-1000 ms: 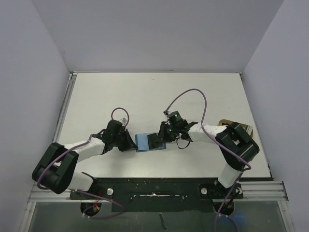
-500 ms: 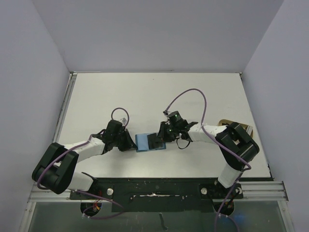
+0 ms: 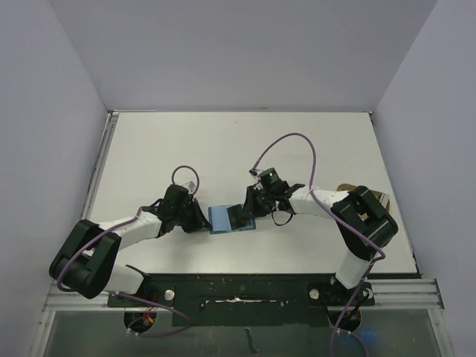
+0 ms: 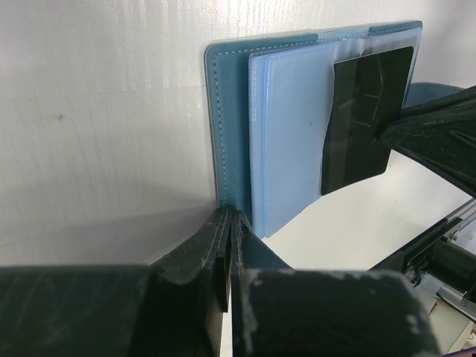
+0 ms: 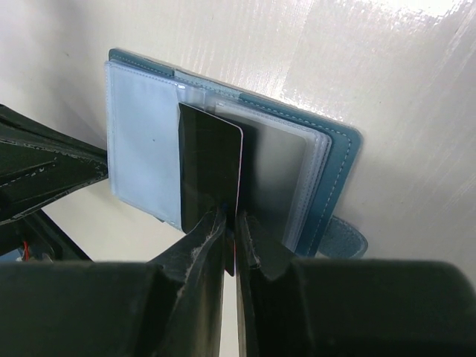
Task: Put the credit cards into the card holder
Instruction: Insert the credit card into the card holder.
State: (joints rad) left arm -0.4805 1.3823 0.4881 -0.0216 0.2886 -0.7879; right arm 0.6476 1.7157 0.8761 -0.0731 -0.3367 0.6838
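The teal-blue card holder [image 3: 221, 218] lies open on the white table between my two arms, its light-blue slots [image 4: 286, 141] facing up. My left gripper [image 3: 199, 221] is shut, and its tips [image 4: 232, 218] rest against the teal cover's left edge [image 4: 227, 126]. My right gripper [image 3: 250, 210] is shut on a black credit card [image 5: 210, 163] by its near edge. The card's far end lies over the clear sleeves of the card holder [image 5: 338, 156], partly among them. The black credit card [image 4: 364, 119] also shows in the left wrist view. The snap tab [image 5: 346, 236] sticks out beside my right fingers.
A tan object [image 3: 344, 189] lies at the table's right side, mostly hidden behind my right arm. Purple cables loop above both wrists. Pale walls close in the table on the left, right and far sides.
My right wrist has shifted slightly toward the far left. The card, the card holder and the left arm look unmoved.
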